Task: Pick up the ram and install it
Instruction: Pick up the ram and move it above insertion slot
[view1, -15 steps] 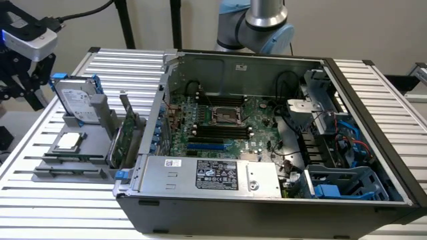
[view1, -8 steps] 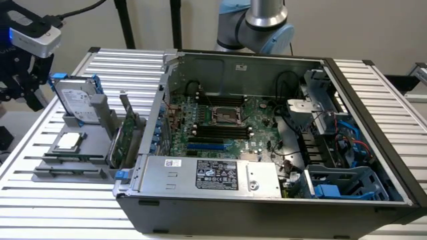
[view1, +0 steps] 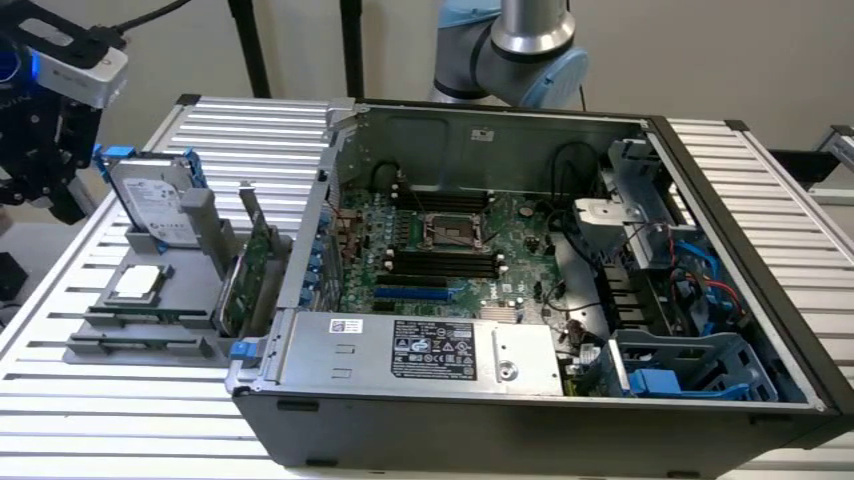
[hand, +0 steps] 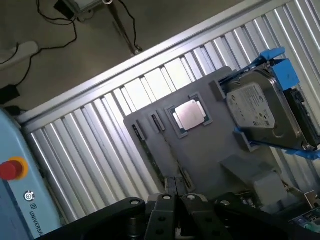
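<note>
At the exterior view's left, your black robot hand (view1: 51, 190) hung above the slatted aluminium worktop (view1: 80, 420); it was closed. The long, thin green ram stick (hand: 150, 159) stood on edge in the grey plastic fixture tray (hand: 210, 150), apparently presented for gripping. Further right, the open black computer case (view1: 534, 420) lay on its side, exposing the black memory slots (view1: 441, 262).

Gripper (view1: 51, 195): near the grey holder (view1: 160, 352), cropped at the edge.
Hard drive (hand: 260, 112): on the holder, corner cropped.
Ram (hand: 151, 161): edge-on in the holder; you can't read its chips.
</note>
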